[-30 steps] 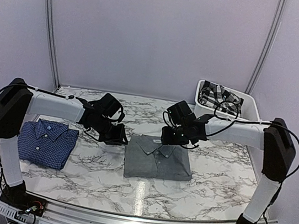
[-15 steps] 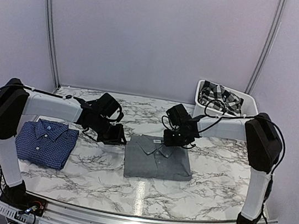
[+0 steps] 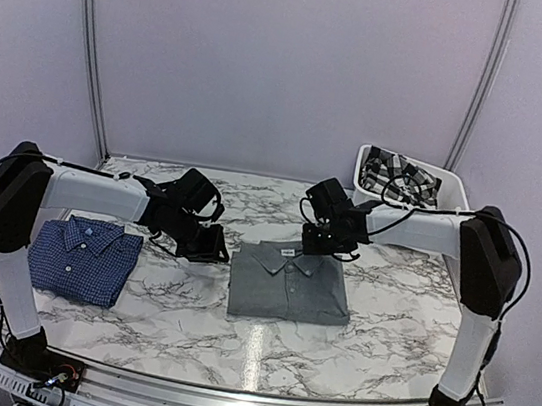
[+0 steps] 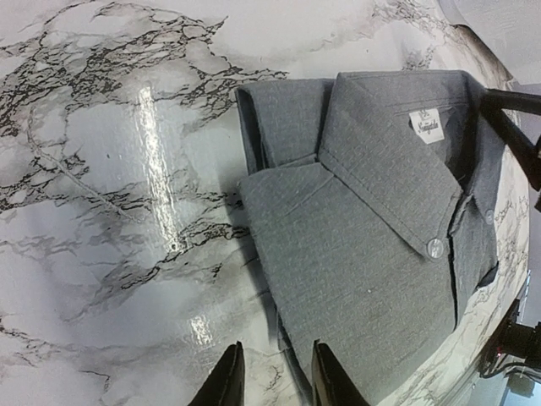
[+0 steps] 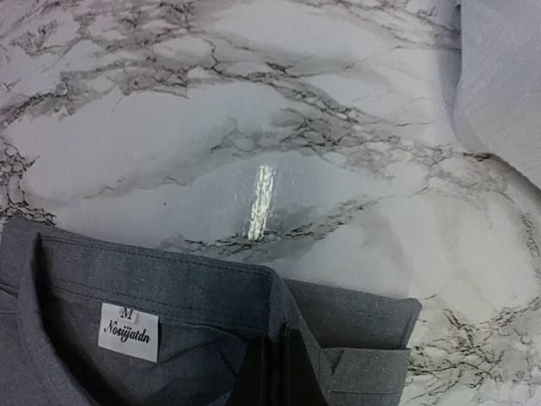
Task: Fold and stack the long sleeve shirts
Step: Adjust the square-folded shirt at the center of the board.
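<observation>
Looking down from the top camera, I see the grey shirt (image 3: 290,284) lying folded in the middle of the table (image 3: 176,301), with the blue checked shirt (image 3: 82,257) folded well apart at the left. My right gripper (image 5: 272,376) is pinched closed on the grey collar's far edge. My left gripper (image 4: 275,376) hangs partly open at that shirt's left edge, gripping nothing
</observation>
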